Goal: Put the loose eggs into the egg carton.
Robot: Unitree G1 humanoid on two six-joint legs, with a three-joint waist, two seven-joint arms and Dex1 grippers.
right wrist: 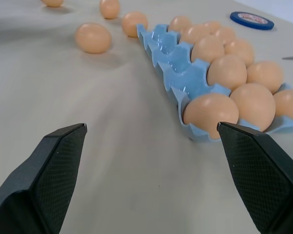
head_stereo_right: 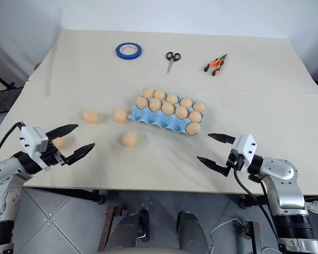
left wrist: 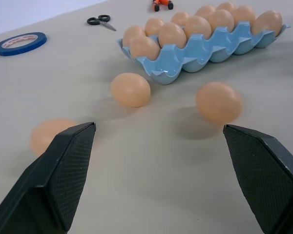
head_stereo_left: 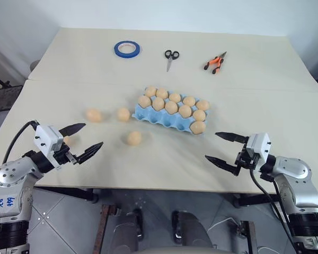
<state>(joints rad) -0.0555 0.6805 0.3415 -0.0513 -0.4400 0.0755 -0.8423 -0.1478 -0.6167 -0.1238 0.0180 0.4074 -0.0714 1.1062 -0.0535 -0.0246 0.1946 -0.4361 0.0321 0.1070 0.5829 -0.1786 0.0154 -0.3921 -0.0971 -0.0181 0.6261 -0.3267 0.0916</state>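
Observation:
The light blue egg carton (head_stereo_left: 158,119) lies mid-table with its two far rows full of eggs. Its near row holds one egg at the right end; the other near cups are bare. Several loose eggs lie left of it: one (head_stereo_left: 94,115), one (head_stereo_left: 123,114), one nearer me (head_stereo_left: 134,137), and one (head_stereo_left: 68,140) partly hidden by my left arm. My left gripper (head_stereo_left: 93,135) hovers open and empty just left of the near egg (left wrist: 219,102). Right of the carton's near corner (right wrist: 195,131), my right gripper (head_stereo_left: 211,145) hangs open and empty.
At the far side of the table lie a blue tape roll (head_stereo_left: 127,49), black scissors (head_stereo_left: 171,57) and orange pliers (head_stereo_left: 215,62). The table's front edge runs just below both grippers. A seam crosses the table behind the carton.

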